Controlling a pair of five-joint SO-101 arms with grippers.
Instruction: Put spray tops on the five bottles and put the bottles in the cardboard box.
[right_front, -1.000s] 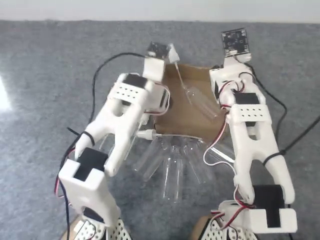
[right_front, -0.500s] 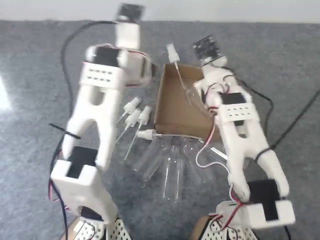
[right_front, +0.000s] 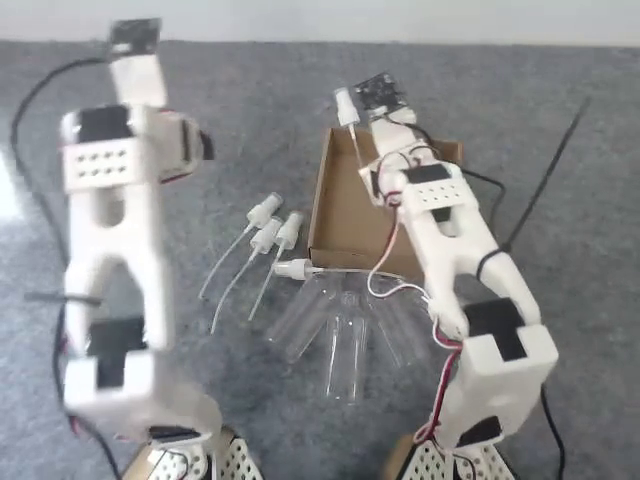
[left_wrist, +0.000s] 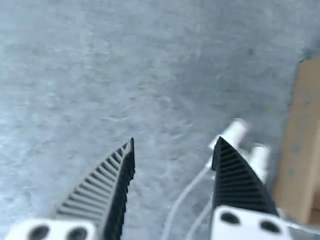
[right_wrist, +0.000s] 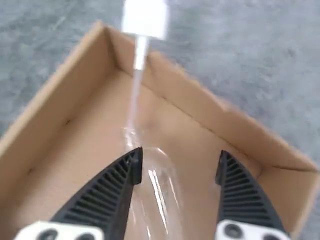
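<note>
— How many of each do you count?

— One cardboard box (right_front: 318, 205) on the grey carpet (right_front: 520, 110). Four loose spray tops (right_front: 266, 237) lie just beside the box's left wall. Three have thin tubes trailing toward the near side, and the fourth sits by the box's near left corner. Then the bare bottles (right_front: 335, 350), fanned out just in front of the box. I make out four, though they are clear and overlap, so I'm not certain. One more, the capped bottle (right_wrist: 152, 182), lies inside the box.

— Where is that one against your right gripper?

— My right gripper (right_wrist: 180, 154) hangs over the box with its fingers spread apart, gripping nothing. The capped bottle lies slantwise on the box floor below it, and my wrist camera sees its body between the two fingertips. Its neck runs toward a far corner, and its white spray top (right_front: 345, 103) pokes out over the rim there. Whether a fingertip touches the bottle, I can't tell.

— And the left?

— My left gripper (left_wrist: 175, 145) is spread wide too, and empty, over bare carpet to the left of the box. Two of the loose spray tops show just past one of its fingers, with the box's wall beyond them.
</note>
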